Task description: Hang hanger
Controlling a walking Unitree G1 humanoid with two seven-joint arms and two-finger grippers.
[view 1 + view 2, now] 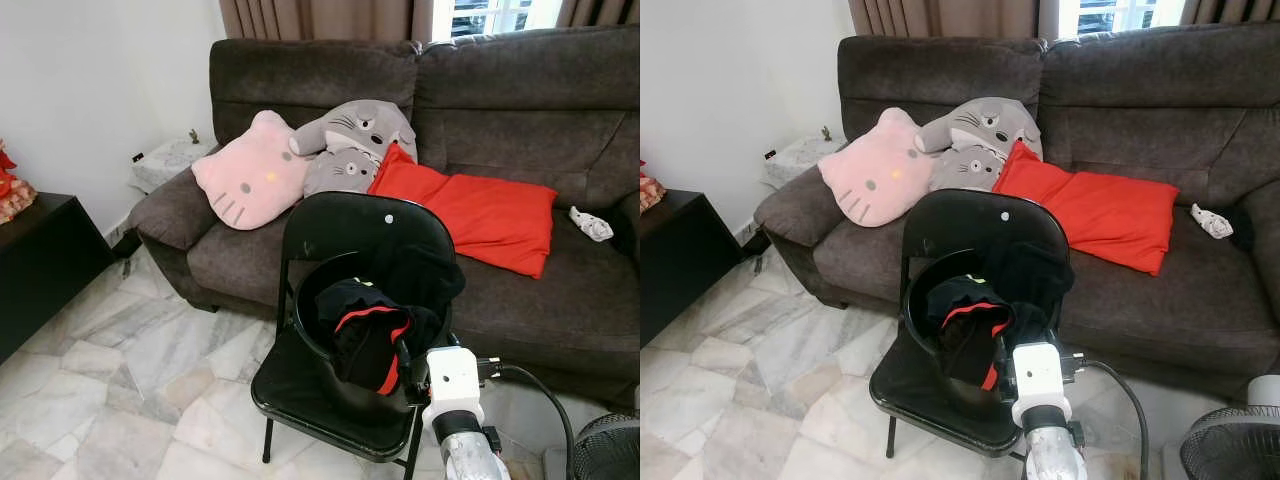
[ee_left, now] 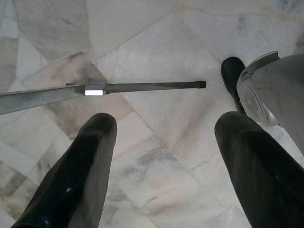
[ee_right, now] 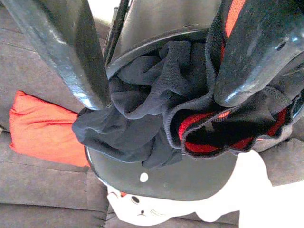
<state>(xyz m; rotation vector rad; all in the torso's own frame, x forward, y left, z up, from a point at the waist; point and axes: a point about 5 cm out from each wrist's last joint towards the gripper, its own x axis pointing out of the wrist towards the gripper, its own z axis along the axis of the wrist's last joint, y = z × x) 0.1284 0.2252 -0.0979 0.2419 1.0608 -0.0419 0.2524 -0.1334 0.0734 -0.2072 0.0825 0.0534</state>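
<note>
Head views: black round bucket (image 1: pixel 318 330) sits on the black folding chair (image 1: pixel 340 225), stuffed with black-and-red clothing (image 1: pixel 375 335); no hanger discernible. Right gripper (image 3: pixel 161 61) at the bucket's near rim.

Left wrist: left gripper (image 2: pixel 164 156), jaws released, over marble floor (image 2: pixel 156 42).

Right wrist: jaws spread, straddling the clothing.

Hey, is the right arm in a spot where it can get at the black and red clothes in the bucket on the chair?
Probably yes. The right gripper is open at the near rim of the black bucket, with its fingers straddling the clothes.
</note>
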